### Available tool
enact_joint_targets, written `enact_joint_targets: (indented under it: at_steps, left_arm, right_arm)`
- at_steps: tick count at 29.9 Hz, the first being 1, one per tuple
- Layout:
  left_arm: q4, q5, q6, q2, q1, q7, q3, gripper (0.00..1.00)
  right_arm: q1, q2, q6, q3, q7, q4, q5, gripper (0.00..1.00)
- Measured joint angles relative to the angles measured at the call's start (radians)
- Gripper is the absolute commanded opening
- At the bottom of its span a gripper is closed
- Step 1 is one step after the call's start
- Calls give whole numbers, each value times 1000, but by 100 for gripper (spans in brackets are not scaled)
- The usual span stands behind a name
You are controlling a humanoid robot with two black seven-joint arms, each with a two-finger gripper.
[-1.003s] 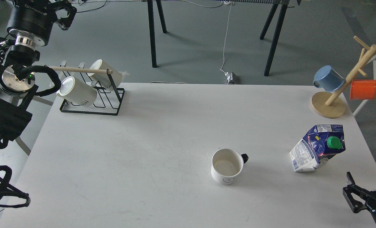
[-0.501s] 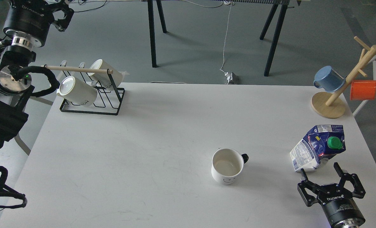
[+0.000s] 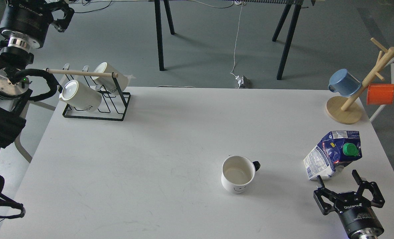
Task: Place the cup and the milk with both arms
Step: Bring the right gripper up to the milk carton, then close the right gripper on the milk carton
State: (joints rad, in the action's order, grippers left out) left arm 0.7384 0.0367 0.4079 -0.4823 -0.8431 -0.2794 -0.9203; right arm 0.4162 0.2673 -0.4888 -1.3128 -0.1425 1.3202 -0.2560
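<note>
A white cup [image 3: 237,174] with a smiley face and a black handle stands upright at the table's front centre-right. A blue and white milk carton [image 3: 333,154] with a green cap stands upright near the right edge. My right gripper [image 3: 337,176] is open and empty, just in front of the carton, with its fingers pointing toward the carton's base. It is apart from the carton. My left gripper [image 3: 60,14] is raised at the far left, above and behind the mug rack. Its fingers cannot be told apart.
A black wire rack [image 3: 95,99] with two white mugs stands at the back left corner. A wooden mug tree [image 3: 344,111] with a blue cup and an orange cup stands at the back right. The table's right edge is close to the carton.
My right gripper came in from the bottom right corner to a spot just in front of the milk carton. My left arm hardly moved.
</note>
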Motion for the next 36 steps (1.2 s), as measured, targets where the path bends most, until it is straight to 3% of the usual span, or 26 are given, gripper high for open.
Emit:
enact_joint_targets:
  at_steps: [18,24,28,32,36]
  left_arm:
    - [6,-3,-7,-14,0,0,1,100]
    - [6,-6,-8,-10,-2,0,2,100]
    - [12,-8,-8,-16,-2,0,3,100]
    - [13,-10,-8,-18,-2,2,5,100]
    - [13,-16,-8,-17,-1,-2,40,100]
  right_arm:
    - [-36,-5,0,-36,-3,-5,1,99]
    - [-71,-7,0,-29,-3,-41,1,91]
    - [-99,-15,0,-30,-7,-71,1,82]
    - [-127,-31,0,-24,-10,-86,7,57]
    - [-149,-41,0,-16,-11,-91,38,48]
